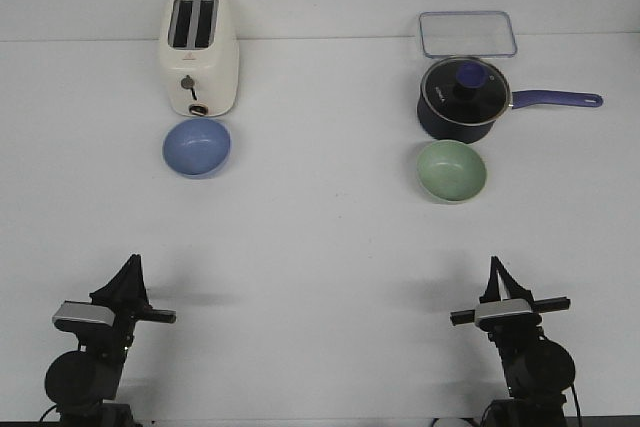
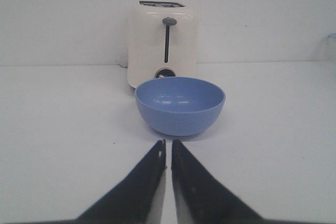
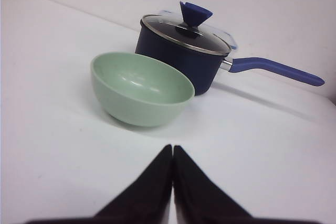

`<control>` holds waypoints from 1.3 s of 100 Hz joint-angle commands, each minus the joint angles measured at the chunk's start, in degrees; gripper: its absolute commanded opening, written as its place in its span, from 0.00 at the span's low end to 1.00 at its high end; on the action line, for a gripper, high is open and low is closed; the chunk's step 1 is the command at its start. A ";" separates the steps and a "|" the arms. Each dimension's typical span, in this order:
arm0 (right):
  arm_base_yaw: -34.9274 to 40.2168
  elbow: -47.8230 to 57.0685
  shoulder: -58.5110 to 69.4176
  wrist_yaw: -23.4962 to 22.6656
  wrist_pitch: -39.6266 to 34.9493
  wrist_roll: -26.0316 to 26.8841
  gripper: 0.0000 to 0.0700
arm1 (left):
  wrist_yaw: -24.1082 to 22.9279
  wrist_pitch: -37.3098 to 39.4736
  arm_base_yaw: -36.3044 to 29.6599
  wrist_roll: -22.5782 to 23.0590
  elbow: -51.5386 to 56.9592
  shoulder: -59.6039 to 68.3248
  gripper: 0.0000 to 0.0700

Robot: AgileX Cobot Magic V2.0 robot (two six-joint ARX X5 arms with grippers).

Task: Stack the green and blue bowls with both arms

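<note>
White table (image 1: 320, 237) fills the front view and carries everything. Largest on it is a cream toaster (image 1: 199, 53) at the far left, slots up and lever facing the robot. At the far right stands a dark navy saucepan (image 1: 462, 102) with a glass lid and a blue handle pointing right, and just behind it lies a clear rectangular lid (image 1: 467, 34).

Next in size are the two bowls, well apart from each other. One blue bowl (image 1: 197, 147) sits upright just in front of the toaster; the green bowl (image 1: 451, 170) sits upright just in front of the saucepan. Both look empty.

Near the table's front edge the left arm's gripper (image 1: 131, 265) points toward the blue bowl and is well short of it; its wrist view shows the fingers nearly together with a thin gap, holding nothing. Opposite it, the right gripper (image 1: 495, 269) points at the green bowl, also well short, its fingers pressed closed on nothing.
</note>
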 commanded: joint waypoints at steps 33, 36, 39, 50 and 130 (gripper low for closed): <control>0.04 -0.13 -0.04 -0.07 0.76 -0.22 0.00 | -0.09 0.74 0.00 0.66 -1.16 -0.11 0.02; 0.04 -0.13 -0.04 -0.09 0.76 -0.22 0.00 | -0.09 0.74 0.00 0.66 -1.16 -0.11 0.02; 0.04 -0.13 -0.04 -0.07 0.76 -0.22 0.00 | -0.09 0.74 0.00 0.66 -1.16 -0.11 0.02; 0.04 -0.13 -0.04 -0.09 0.76 -0.22 0.00 | -0.09 0.74 0.00 0.66 -1.16 -0.11 0.02; 0.04 0.61 -0.04 -0.17 -0.94 31.65 0.00 | -0.09 0.74 0.00 0.66 -1.16 -0.11 0.02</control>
